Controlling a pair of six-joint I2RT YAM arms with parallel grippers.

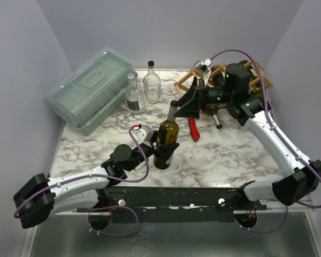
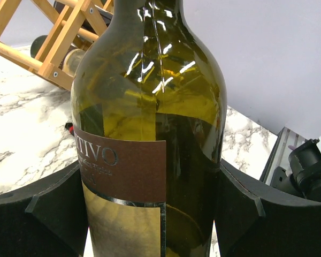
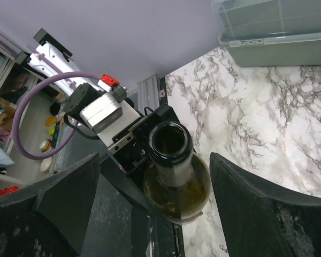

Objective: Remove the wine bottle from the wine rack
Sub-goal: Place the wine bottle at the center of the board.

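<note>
Pinching wine bottle [image 1: 167, 133] low on body, left gripper [image 1: 164, 152] holds it upright above table [image 1: 230, 155]; right gripper [image 1: 182, 108] spread around neck, no contact; wine rack [image 2: 48, 68] behind.

The left arm is laid out low and forward, its gripper [image 1: 165, 153] clamped on the lower body of the upright wine bottle [image 1: 167, 131]. The right arm is bent outward at the elbow, its gripper [image 1: 186, 104] held spread wide either side of the bottle's mouth, untouched.
</note>
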